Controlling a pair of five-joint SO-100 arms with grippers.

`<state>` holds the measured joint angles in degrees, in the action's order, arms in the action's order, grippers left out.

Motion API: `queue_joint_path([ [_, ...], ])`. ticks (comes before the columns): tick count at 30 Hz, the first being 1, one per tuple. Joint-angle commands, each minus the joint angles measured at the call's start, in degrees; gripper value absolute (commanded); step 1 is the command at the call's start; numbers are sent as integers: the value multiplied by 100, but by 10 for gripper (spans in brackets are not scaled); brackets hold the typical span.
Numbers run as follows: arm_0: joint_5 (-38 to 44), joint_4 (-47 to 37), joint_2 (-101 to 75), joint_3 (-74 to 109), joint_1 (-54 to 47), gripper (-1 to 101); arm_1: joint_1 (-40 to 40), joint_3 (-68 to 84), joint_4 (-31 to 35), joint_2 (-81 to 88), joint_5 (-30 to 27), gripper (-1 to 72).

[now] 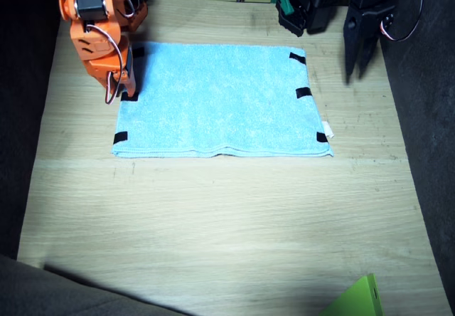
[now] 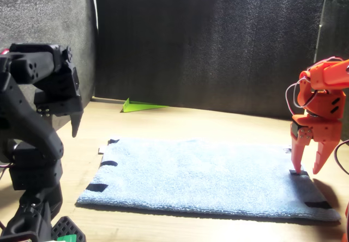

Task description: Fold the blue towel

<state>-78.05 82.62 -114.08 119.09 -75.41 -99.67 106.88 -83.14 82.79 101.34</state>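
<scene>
Blue towel (image 1: 220, 102) spread flat, doubled, mid-bench (image 1: 213, 216). Right tool (image 2: 307, 172) released, tips straddling middle black tape mark (image 1: 129, 96) at towel edge for pickup. Left tool (image 1: 359, 63) raised clear; state indeterminable.

My right gripper (image 2: 306, 172), the orange one, points straight down with its jaws spread over the edge of the blue towel (image 2: 202, 179); one fingertip (image 2: 295, 170) touches a black tape mark (image 2: 298, 173) there. The towel lies flat on the wooden table (image 2: 180, 119), more tape marks along both short edges. My left gripper (image 2: 75, 123), black, hangs above the table just off the towel's other end; whether its jaws are parted I cannot tell. A green wedge (image 2: 143, 106) lies by the dark back wall (image 2: 218, 40)
</scene>
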Motion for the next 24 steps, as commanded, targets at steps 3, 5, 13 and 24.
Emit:
queue_joint_path([
  [3,-114,-18,-185,97,-141,238,-211,-35,0,79,62,175],
  [5,-141,-18,-264,132,-176,242,-229,-18,88,-26,53,163],
  [13,-185,-26,-334,176,-281,248,-272,-105,185,-624,88,1],
  [24,-105,-220,-316,439,9,228,-668,-844,-923,-378,299,0],
])
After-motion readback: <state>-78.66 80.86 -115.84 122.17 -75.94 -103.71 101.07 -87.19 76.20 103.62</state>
